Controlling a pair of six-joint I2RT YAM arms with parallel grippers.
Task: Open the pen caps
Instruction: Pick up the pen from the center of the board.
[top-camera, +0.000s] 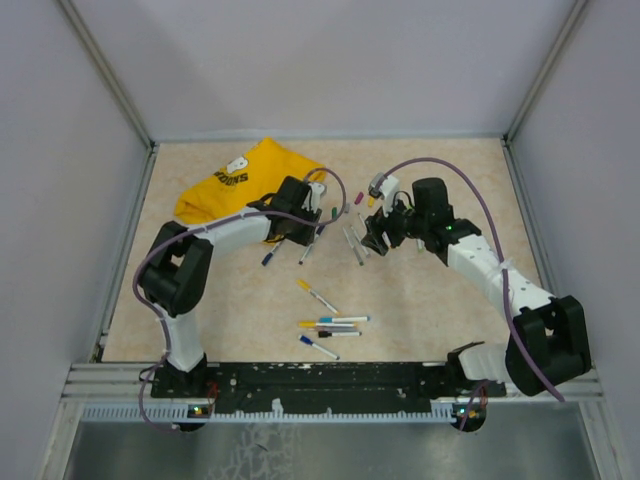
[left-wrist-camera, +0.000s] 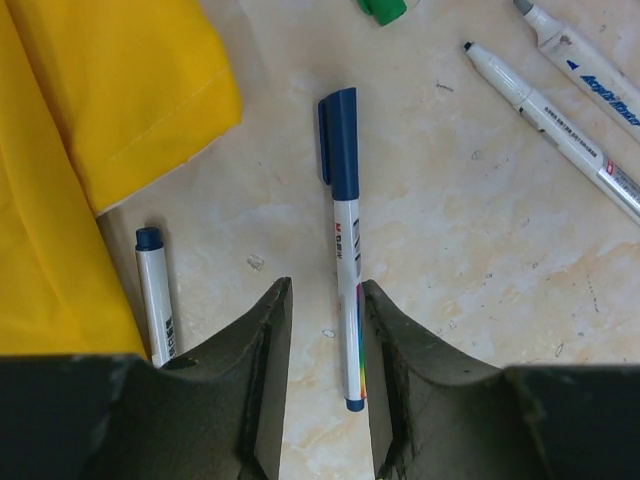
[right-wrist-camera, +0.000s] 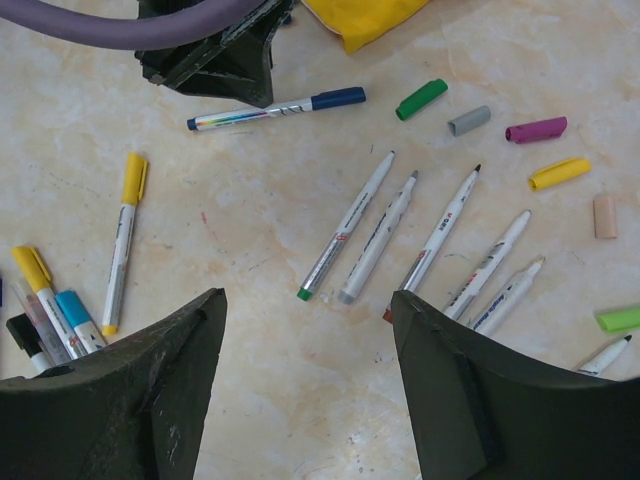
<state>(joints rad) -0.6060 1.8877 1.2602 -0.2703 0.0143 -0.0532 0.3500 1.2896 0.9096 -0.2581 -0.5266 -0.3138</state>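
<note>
Left wrist view: the left gripper (left-wrist-camera: 325, 287) stands with its dark jaws narrow around the white barrel of a thin marker pen (left-wrist-camera: 347, 260). The right-hand finger sits against the barrel or very nearly so. A strip of tan marbled table (left-wrist-camera: 470, 300) shows between the barrel and the other finger, so the pen is straddled, not clamped. Ahead of the fingertips this pen carries its dark blue plastic cap (left-wrist-camera: 339, 140), still on. Just outside the left-hand finger lies a second white pen with a blue end (left-wrist-camera: 152, 290), beside the yellow cloth T-shirt (left-wrist-camera: 100, 110). Farther ahead and to the right lie two uncapped white markers (left-wrist-camera: 560, 125), and a stubby green cap (left-wrist-camera: 382, 8) is at the far edge.

From the right wrist, the right gripper (right-wrist-camera: 308, 300) is spread wide with nothing held. Just ahead of its fingertips five uncapped white pens (right-wrist-camera: 378, 238) fan out on the table. To its left lies a yellow-capped pen (right-wrist-camera: 123, 235), with a cluster of capped pens (right-wrist-camera: 45, 300) by the left-hand finger. Beyond the fan, ahead and to the right, loose caps are scattered well apart: a grey cap (right-wrist-camera: 469, 120), a purple cap (right-wrist-camera: 536, 129), a yellow cap (right-wrist-camera: 559, 173), a pale pink cap (right-wrist-camera: 604, 215) and a lime cap (right-wrist-camera: 620, 319).
</note>
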